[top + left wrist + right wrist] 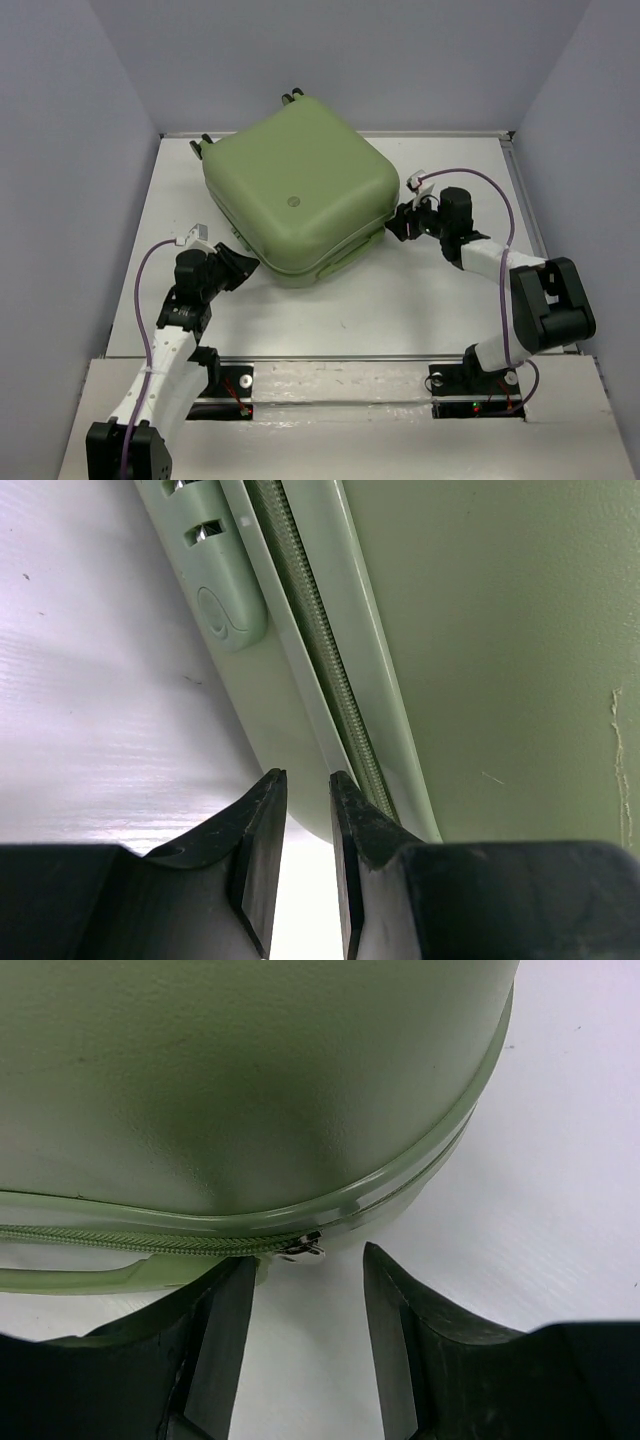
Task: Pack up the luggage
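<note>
Left claw (308, 780), right claw (308, 1257) beside luggage (297, 190)

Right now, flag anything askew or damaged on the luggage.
The luggage lies skewed, its corners pointing diagonally across the table. In the left wrist view, a thin wavy scratch marks its shell. Nothing spilled.

left arm (160, 375): white links between black joint housings.
right arm (490, 255): same white links, with one bulky, rounded black housing.
cables: a thin purple cable (137, 300) loops along each arm and ends in a white connector.
left gripper (308, 778): two matte black, wedge-shaped fingers (260, 850).
right gripper (310, 1260): matching black fingers with flat inner faces.
bases (225, 385): black, with small red and green lights.
</note>
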